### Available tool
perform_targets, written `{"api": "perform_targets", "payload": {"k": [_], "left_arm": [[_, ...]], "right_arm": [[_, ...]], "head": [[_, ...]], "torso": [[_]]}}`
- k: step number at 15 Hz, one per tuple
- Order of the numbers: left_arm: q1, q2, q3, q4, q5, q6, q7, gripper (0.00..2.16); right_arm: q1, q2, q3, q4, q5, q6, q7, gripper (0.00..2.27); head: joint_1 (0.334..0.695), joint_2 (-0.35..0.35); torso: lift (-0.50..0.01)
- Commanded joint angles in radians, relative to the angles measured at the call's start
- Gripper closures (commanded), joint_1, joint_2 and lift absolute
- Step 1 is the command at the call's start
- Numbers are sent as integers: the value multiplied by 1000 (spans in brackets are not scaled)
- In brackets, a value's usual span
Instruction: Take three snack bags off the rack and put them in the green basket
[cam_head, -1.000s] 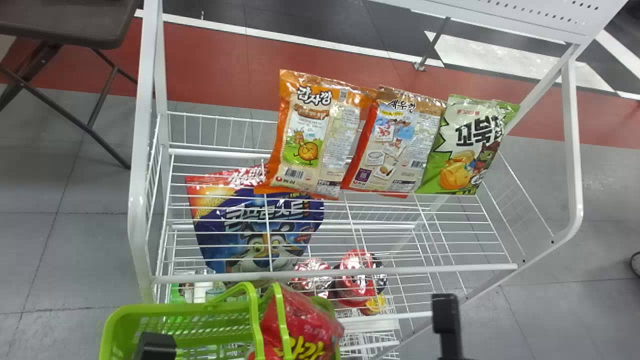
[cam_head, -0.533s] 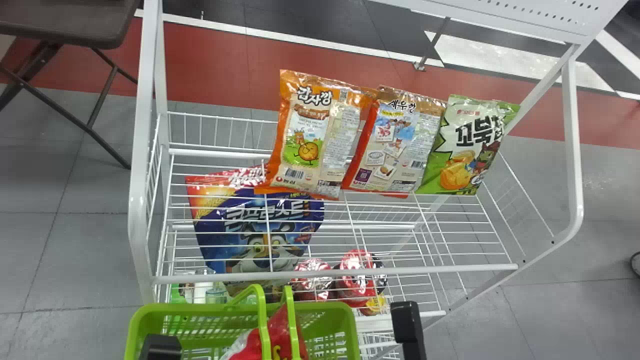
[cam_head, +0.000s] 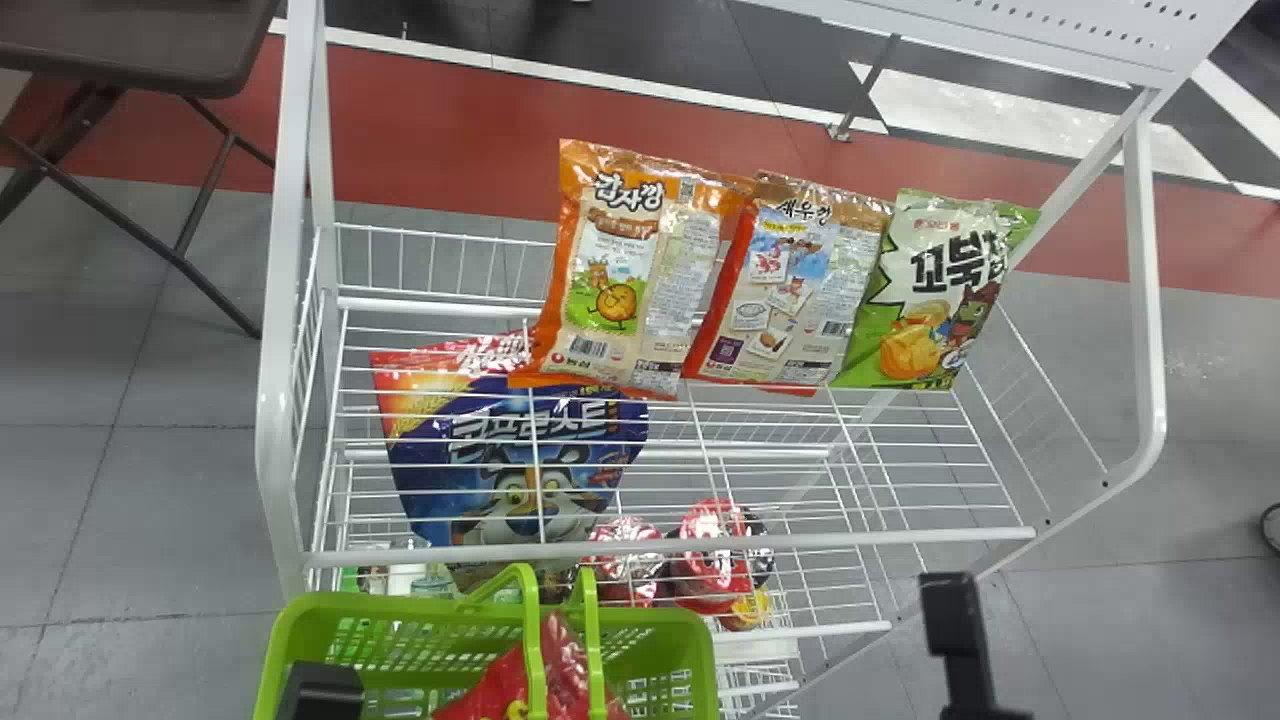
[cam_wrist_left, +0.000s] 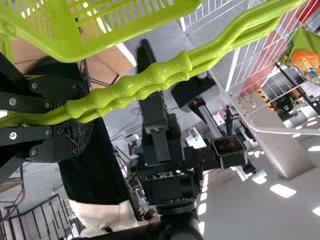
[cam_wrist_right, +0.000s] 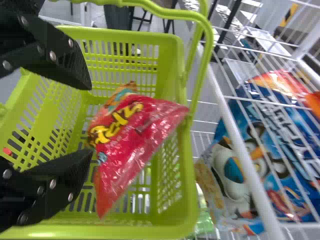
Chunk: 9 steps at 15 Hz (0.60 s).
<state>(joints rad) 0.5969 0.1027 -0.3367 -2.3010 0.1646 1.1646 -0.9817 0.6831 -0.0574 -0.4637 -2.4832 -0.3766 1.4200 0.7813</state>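
Observation:
At the bottom of the head view, a black part of my left gripper (cam_head: 322, 690) overlaps the green basket (cam_head: 285, 640); a black part of my right gripper (cam_head: 960, 640) shows right of it. In the left wrist view my left gripper (cam_wrist_left: 75, 112) is shut on the two basket handles (cam_wrist_left: 145, 82). The right wrist view has my right gripper (cam_wrist_right: 90, 122) open above the basket (cam_wrist_right: 187, 210); beyond its fingers a red snack bag (cam_wrist_right: 135, 135) lies tilted within the basket walls. Three snack bags, orange (cam_head: 625, 280), red-brown (cam_head: 790, 290) and green (cam_head: 930, 300), lean side by side on the rack's top shelf (cam_head: 680, 545).
A blue cereal bag (cam_head: 515, 460) and several round red packages (cam_head: 710, 555) are on a lower shelf, behind the top shelf's wires. White rack posts (cam_head: 275, 400) stand at both sides. A dark table (cam_head: 130, 50) is at the back left.
The basket has shifted right in the head view. The red bag sits lower and further left in it. My right gripper's visible part went left, then back to the right.

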Motion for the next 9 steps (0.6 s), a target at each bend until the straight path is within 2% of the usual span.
{"api": "perform_targets", "payload": {"k": [1,3,7,9], "left_arm": [[0,0,-5,0,-2,1,3,1467],[1,0,-15,3,-8,1,8,1467],[3,2,-24,6,-10,47,12,1467],[1,2,-31,9,-10,59,12,1467]], "right_arm": [[-5,50,-20,7,-15,-322,-19,53],[-36,58,10,27,-15,-543,-66,53],[-120,58,175,161,67,-1025,-257,66],[-192,58,240,241,117,-1154,-336,70]], "head": [[695,-350],[695,-350],[695,-350],[695,-350]], "torso": [[-26],[-26],[-26],[-26]]}}
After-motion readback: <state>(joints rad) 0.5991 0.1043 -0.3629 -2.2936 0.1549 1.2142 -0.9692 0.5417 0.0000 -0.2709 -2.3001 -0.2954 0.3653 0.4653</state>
